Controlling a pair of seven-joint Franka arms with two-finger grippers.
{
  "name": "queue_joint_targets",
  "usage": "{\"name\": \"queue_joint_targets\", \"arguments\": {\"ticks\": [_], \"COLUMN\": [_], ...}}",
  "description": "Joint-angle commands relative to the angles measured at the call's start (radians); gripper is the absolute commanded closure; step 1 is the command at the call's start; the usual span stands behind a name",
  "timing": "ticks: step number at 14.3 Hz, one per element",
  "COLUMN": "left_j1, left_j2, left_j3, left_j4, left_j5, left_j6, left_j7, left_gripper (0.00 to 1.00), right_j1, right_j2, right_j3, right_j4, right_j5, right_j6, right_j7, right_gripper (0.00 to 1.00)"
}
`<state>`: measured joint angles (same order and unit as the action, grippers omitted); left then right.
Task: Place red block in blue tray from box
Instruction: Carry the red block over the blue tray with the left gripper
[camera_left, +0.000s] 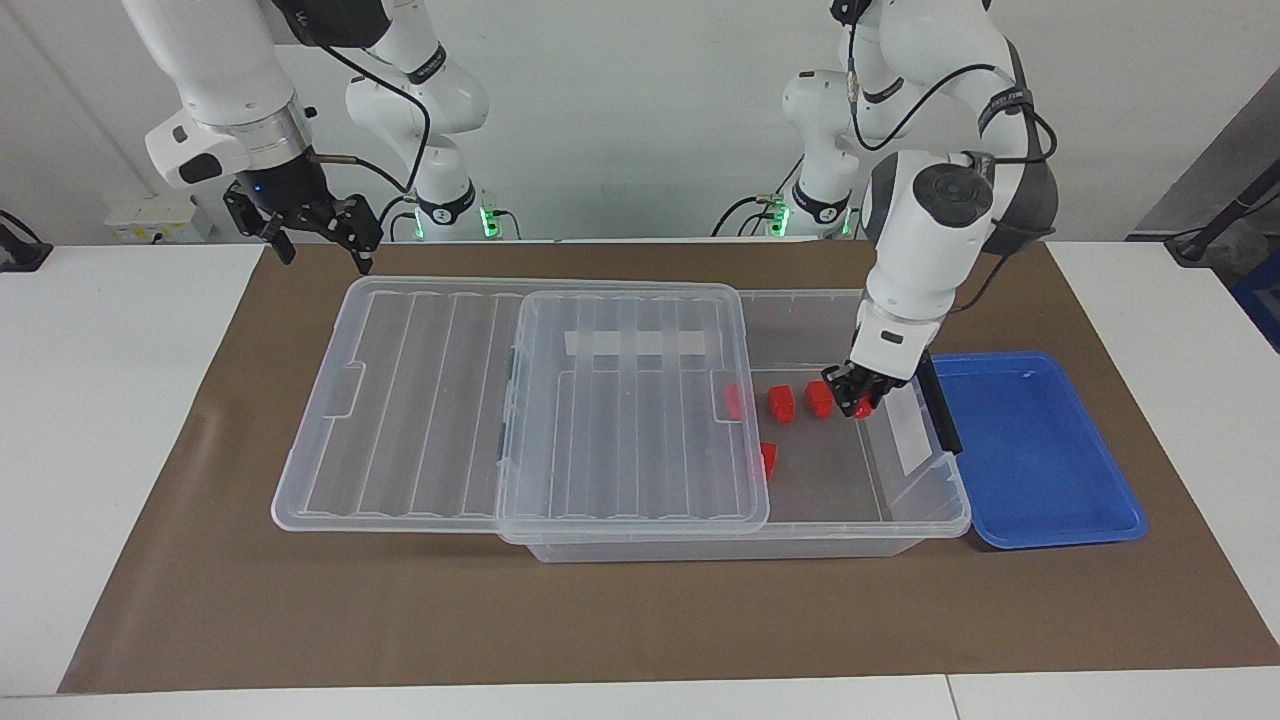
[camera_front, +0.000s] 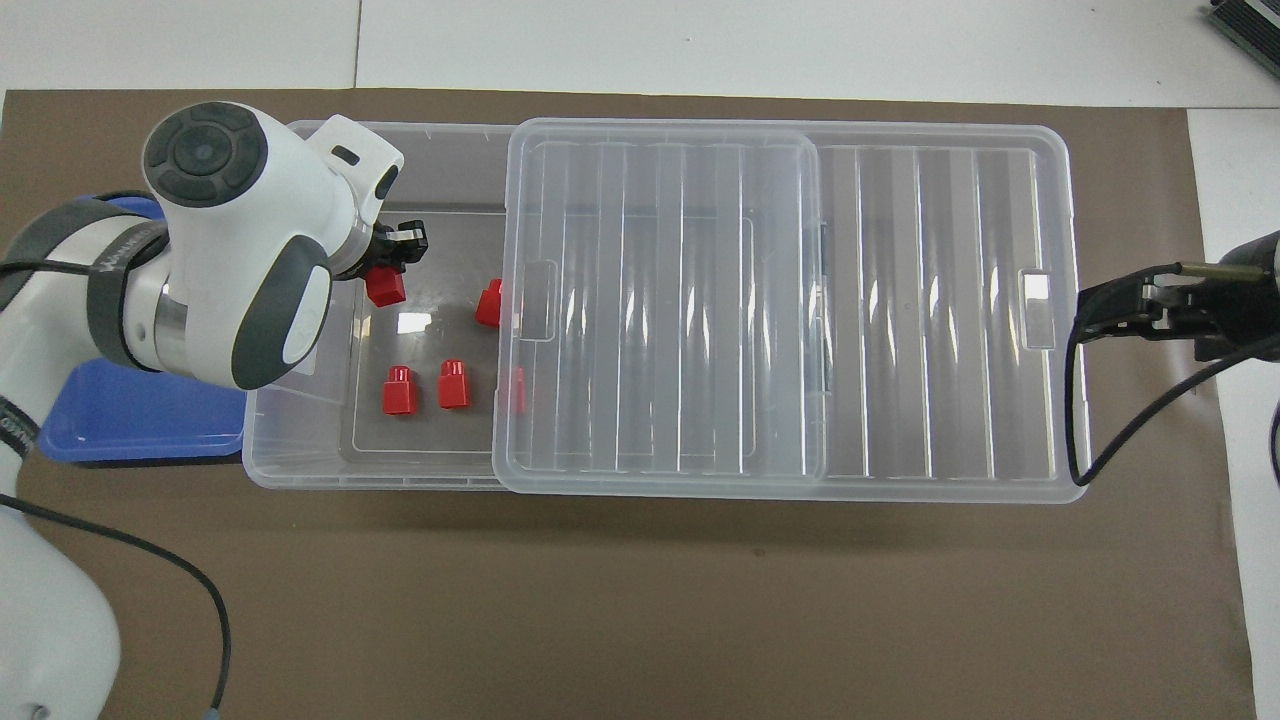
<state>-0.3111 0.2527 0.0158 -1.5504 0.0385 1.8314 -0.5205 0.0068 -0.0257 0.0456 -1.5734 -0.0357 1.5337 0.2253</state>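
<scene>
My left gripper (camera_left: 858, 402) (camera_front: 387, 262) is shut on a red block (camera_left: 863, 410) (camera_front: 384, 288) and hangs over the uncovered part of the box (camera_left: 900, 522) (camera_front: 300, 472), close to its wall beside the blue tray (camera_left: 1040, 460) (camera_front: 130, 418). On the box floor lie two red blocks (camera_left: 781, 402) (camera_front: 454, 384) side by side. A third red block (camera_left: 768, 458) (camera_front: 489, 302) lies at the lid's edge. My right gripper (camera_left: 325, 255) (camera_front: 1088, 322) waits open over the mat at the right arm's end.
A ribbed clear lid (camera_left: 630, 400) (camera_front: 660, 300) covers much of the box, and a second clear ribbed panel (camera_left: 400, 400) (camera_front: 950, 310) lies beside it toward the right arm's end. One more red block (camera_left: 733, 400) shows through the lid. A black latch (camera_left: 938, 405) stands between box and tray.
</scene>
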Motion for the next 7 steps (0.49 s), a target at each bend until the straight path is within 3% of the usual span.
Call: {"name": "queue_joint_targets", "arguments": {"ticks": [1,4,7], "left_j1": [-0.003,0.073,0.185], "left_j2": [0.013,-0.035,-0.088], "left_j3": [0.019,0.020,0.026], "left_j4": [0.113,0.176,0.174], "left_j5": [-0.057,-0.055,-0.054], "left_j6": [-0.163,-0.262,-0.264], "left_j7": [-0.027,0.020,0.320], "left_gripper": [1.00,1.00,1.00], "right_j1": [-0.013,-0.013,-0.013], "right_j2": [0.001,0.001,0.001], "right_j3": [0.005,0.005,0.005], "right_j4": [0.003,0.001,0.003], "right_j5": [0.007,0.007,0.007], "right_j6": [-0.007,-0.007,-0.007], "right_j7": [-0.023,-0.024,-0.024], "right_gripper": [0.00,0.00,0.00]}}
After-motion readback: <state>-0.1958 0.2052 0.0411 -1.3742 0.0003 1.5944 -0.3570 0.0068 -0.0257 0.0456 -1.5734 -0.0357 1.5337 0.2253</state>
